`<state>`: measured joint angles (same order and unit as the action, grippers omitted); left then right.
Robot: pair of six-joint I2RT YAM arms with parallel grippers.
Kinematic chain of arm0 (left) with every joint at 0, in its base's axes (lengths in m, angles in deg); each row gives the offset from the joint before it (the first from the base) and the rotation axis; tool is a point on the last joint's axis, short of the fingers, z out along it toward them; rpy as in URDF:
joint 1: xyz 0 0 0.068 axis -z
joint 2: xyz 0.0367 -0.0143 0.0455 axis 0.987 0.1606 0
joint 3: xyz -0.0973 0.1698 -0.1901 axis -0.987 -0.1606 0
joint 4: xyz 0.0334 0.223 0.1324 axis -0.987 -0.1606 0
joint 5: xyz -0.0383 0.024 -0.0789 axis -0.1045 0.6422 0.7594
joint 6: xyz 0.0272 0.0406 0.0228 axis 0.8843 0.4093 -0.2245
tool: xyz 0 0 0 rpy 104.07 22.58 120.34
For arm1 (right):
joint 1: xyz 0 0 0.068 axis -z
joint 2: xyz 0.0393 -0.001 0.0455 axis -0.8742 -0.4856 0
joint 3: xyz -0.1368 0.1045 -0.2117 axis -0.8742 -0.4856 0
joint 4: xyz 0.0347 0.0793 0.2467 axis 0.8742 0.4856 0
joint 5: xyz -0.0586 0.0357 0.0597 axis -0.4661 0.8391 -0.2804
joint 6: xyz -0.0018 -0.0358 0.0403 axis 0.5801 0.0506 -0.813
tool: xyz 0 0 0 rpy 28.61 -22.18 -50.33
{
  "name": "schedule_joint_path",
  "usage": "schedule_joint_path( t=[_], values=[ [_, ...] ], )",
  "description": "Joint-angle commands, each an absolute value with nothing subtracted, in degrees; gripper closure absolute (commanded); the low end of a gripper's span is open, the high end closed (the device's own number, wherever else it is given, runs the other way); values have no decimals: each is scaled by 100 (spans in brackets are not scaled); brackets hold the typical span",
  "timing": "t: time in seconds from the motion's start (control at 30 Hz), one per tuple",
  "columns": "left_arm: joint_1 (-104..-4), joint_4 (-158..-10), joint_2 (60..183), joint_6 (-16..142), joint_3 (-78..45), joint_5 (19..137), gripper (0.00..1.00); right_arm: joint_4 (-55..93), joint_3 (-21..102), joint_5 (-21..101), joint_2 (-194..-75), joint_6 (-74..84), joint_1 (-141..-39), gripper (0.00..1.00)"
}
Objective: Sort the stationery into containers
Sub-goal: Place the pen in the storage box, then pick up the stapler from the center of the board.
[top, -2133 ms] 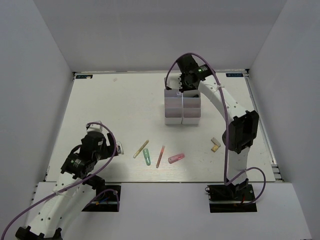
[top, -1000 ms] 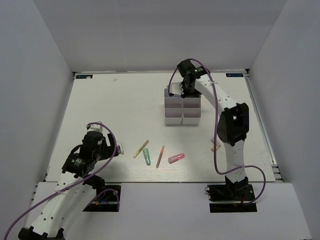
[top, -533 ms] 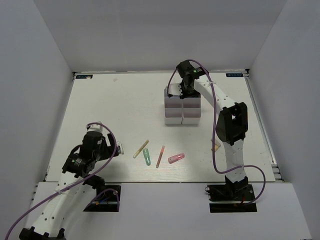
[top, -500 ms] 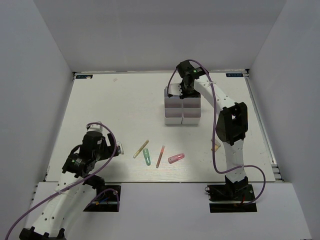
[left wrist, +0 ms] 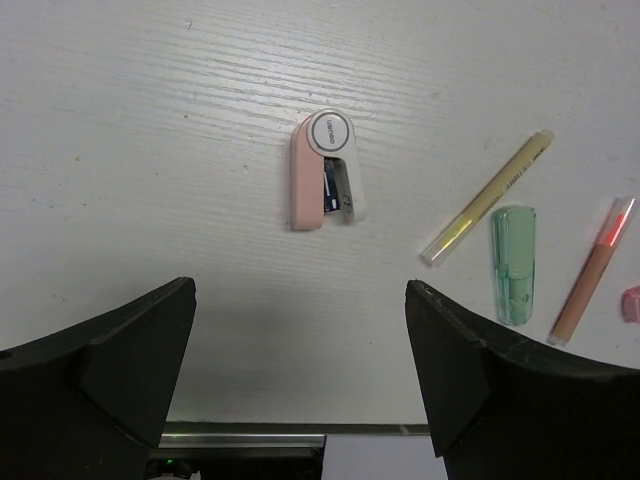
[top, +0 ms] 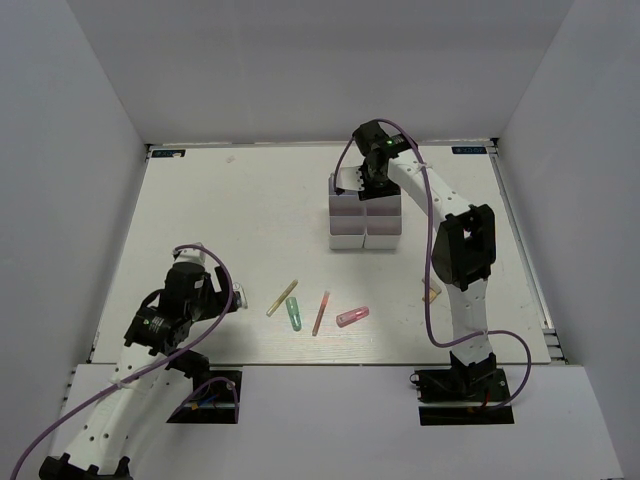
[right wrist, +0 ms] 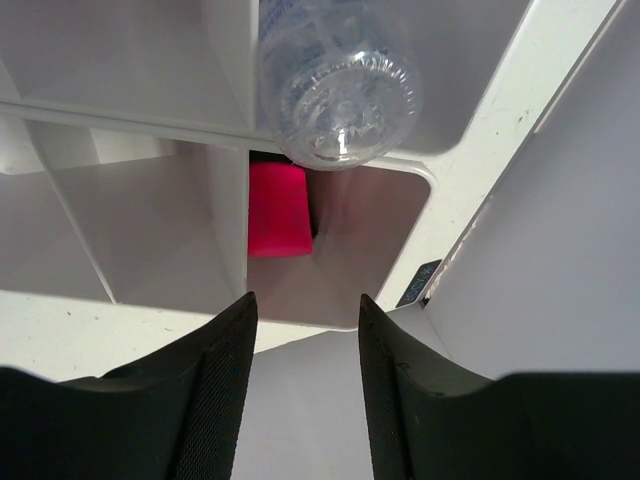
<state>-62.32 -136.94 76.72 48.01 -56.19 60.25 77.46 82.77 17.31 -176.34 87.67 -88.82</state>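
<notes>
My right gripper (top: 372, 180) hangs over the far end of the white organiser (top: 347, 215), its jaws open and nothing between them (right wrist: 305, 340). Below it, in the right wrist view, a marker with a red-pink cap (right wrist: 280, 210) lies in a compartment against the divider wall (right wrist: 230, 200). A clear tube (right wrist: 340, 80) stands in the adjoining one. My left gripper (top: 218, 298) is wide open and empty (left wrist: 300, 380) low over the table. Ahead of it lie a yellow stick (left wrist: 487, 197), a green tube (left wrist: 513, 264) and an orange stick (left wrist: 592, 270). A pink tube (top: 352, 316) lies further right.
A pink-and-white clip-like item (left wrist: 322, 172) lies just ahead of my left gripper. A beige block (top: 432, 290) sits partly behind the right arm's forearm. White walls close in the table on three sides, and its near edge (left wrist: 240, 428) runs just under my left gripper.
Since two seconds ago the right arm has swung in and lowered its gripper onto the organiser's far end, then stayed there. The left arm and the loose items have not moved.
</notes>
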Motion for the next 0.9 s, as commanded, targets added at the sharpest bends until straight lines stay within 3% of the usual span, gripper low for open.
schedule_joint_path(
  t=[0.0, 0.13, 0.17, 0.23, 0.27, 0.33, 0.4, 0.43, 0.47, 0.5, 0.53, 0.6, 0.67, 0.73, 0.87],
  values=[
    [-6300, -13601, 7691, 4821, -5662, 6129, 4, 7957, 8310, 2008, -17380, 9968, -8907, 51],
    [-6300, -13610, 7709, 4812, -5662, 6164, 7, 7896, 8327, 2052, -17301, 9881, -8890, 53],
    [-6292, -13575, 7709, 4803, -5671, 6260, 16, 7887, 8371, 2087, -17179, 9802, -8898, 55],
    [-6318, -13496, 7787, 4812, -5697, 6331, 33, 7869, 8485, 2209, -17081, 9486, -8916, 86],
    [-6309, -13444, 7805, 4795, -5697, 6383, 56, 7843, 8555, 2428, -17011, 9198, -8916, 100],
    [-6300, -13434, 8146, 4734, -5575, 6516, 79, 7651, 8494, 2710, -16572, 8425, -8907, 100],
    [-6309, -13556, 8533, 4611, -5426, 6525, 90, 7579, 8328, 3515, -16047, 6950, -8864, 100],
    [-6300, -13618, 8674, 4506, -5303, 6490, 89, 7466, 8249, 3685, -15748, 6449, -8863, 86],
    [-6300, -13723, 9093, 4435, -5232, 6463, 83, 7430, 8004, 4000, -15606, 5522, -8863, 57],
    [-6300, -13837, 9228, 4217, -5110, 6393, 57, 7482, 7697, 4508, -15308, 4851, -8846, 24],
    [-6309, -13882, 9534, 4084, -5022, 6367, 45, 7508, 7512, 4791, -15001, 4636, -8854, 9],
    [-6300, -13848, 9668, 3943, -4942, 6384, 22, 7290, 6414, 5852, -14248, 3723, -8854, 9],
    [-6300, -13681, 9791, 3829, -4924, 6419, 14, 6310, 5094, 6259, -13839, 2906, -8854, 9],
    [-6292, -13532, 9923, 3810, -4872, 6428, 13, 5406, 4541, 6253, -13129, 2551, -8872, 12],
    [-6292, -13452, 10572, 3775, -4599, 6533, 13, 5048, 3548, 6384, -12512, 2384, -8863, 25]
  ],
)
